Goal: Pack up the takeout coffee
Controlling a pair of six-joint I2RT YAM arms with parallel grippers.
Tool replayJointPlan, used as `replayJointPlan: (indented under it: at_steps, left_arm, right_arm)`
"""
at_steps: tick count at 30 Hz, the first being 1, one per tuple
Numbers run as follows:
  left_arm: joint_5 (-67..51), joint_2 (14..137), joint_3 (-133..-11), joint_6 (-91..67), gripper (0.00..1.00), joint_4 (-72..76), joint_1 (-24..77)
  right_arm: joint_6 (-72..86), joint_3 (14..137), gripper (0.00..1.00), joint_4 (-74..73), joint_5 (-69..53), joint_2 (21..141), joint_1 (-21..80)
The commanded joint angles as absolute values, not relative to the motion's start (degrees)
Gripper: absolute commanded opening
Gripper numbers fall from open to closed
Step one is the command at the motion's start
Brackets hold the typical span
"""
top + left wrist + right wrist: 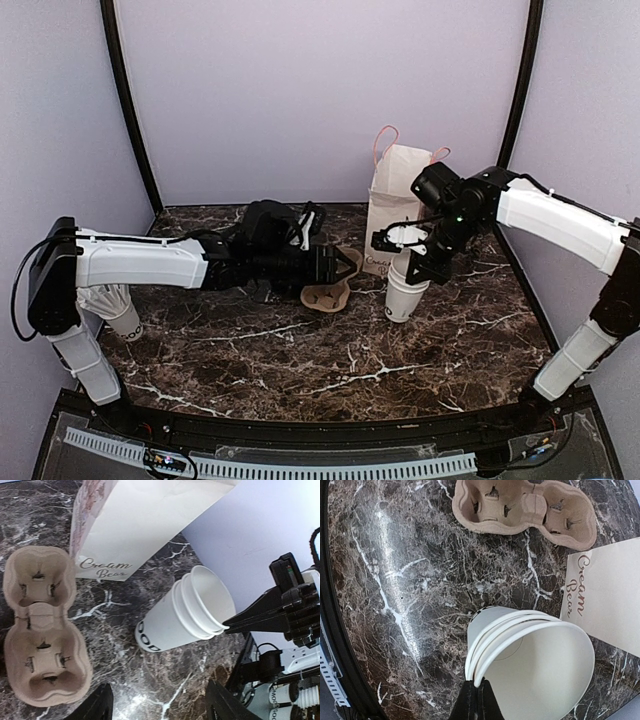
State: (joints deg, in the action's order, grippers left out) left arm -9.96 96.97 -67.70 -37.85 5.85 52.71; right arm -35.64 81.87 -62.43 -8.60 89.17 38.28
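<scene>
Marble counter (pixel 300 360), back centre: right gripper (pixel 475 700) pinched shut on rim of nested white cups (pixel 535 650), arm reaching in from right edge, wrist tipped down. Left gripper (pixel 157 700) wide open, empty, above cardboard carrier (pixel 42 630). Lidded coffee: position cannot be told.

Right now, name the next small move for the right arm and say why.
Probably raise the right gripper a little, straight up, to test the hold. Its jaws are shut on the rim of the nested white cups, which stand beside the paper bag; the left gripper hangs open near the cup carrier, clear of them.
</scene>
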Motion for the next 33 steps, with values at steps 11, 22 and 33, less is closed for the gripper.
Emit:
replayJointPlan:
  at_steps: [11, 22, 33]
  left_arm:
    - [-20.0, 106.17, -73.84, -49.04, 0.64, 18.29, 53.25]
    - [-20.6, 109.22, -76.03, -51.07, 0.61, 18.28, 53.34]
    - [-20.89, 111.5, -75.63, -52.42, 0.6, 17.24, 53.35]
  right_arm:
    - [-27.84, 83.65, 0.0, -55.76, -14.64, 89.19, 38.69]
    - [-26.94, 85.68, 0.0, -55.65, -19.92, 91.72, 39.27]
    - [-25.93, 87.37, 0.0, -54.82, -18.34, 91.84, 39.37]
